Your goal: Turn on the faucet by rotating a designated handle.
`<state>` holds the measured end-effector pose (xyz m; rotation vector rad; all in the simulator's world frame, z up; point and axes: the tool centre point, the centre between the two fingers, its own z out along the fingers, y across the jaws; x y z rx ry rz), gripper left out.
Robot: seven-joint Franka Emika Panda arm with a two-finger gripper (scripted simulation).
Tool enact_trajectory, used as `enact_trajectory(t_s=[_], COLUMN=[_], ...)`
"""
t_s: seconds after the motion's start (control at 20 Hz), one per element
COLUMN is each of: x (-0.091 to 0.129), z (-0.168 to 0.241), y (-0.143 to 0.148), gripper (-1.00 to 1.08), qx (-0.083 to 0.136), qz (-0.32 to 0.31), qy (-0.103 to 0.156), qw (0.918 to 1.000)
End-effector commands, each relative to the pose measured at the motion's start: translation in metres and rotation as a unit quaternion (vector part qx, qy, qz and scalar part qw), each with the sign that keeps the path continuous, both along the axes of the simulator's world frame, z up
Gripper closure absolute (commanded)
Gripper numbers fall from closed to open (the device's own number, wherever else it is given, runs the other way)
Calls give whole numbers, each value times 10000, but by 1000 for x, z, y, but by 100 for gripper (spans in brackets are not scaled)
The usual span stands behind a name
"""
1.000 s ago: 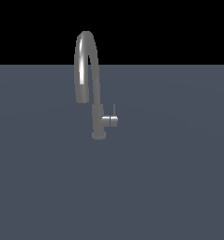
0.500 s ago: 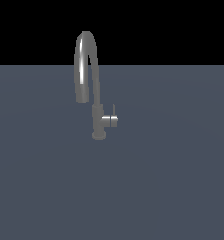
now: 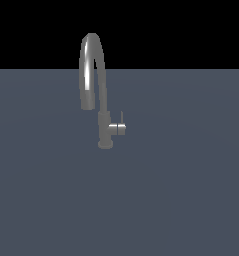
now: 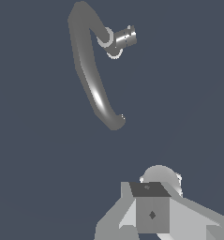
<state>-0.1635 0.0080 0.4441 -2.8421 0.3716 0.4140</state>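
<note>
One faucet (image 3: 94, 75) stands alone on the grey floor (image 3: 181, 200); its handle (image 3: 118, 128) juts toward the exterior view's right. We see our gripper (image 4: 152, 213) only from the wrist, well apart from it, and cannot tell its jaws' state.

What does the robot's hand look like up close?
Only the wrist view shows it. The hand is a blocky shape in plain greys: a darker square block in the middle with a tiny diamond mark on its face, paler slanted slabs spreading out on both sides, and a rounded light-grey dome behind it. No cables or writing show. Its fingertips are cut off by the picture's edge.
</note>
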Motion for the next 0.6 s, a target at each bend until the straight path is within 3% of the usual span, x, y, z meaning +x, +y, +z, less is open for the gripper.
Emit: enact_trajectory(t_s=[0.0, 0.3, 0.55], x=[15, 49, 76], z=[-7, -26, -44], y=[0, -3, -6], gripper=[108, 108, 108], qx=[180, 621, 1002], qz=[-195, -664, -1064], qy=[180, 617, 990], qw=[9995, 9939, 9843])
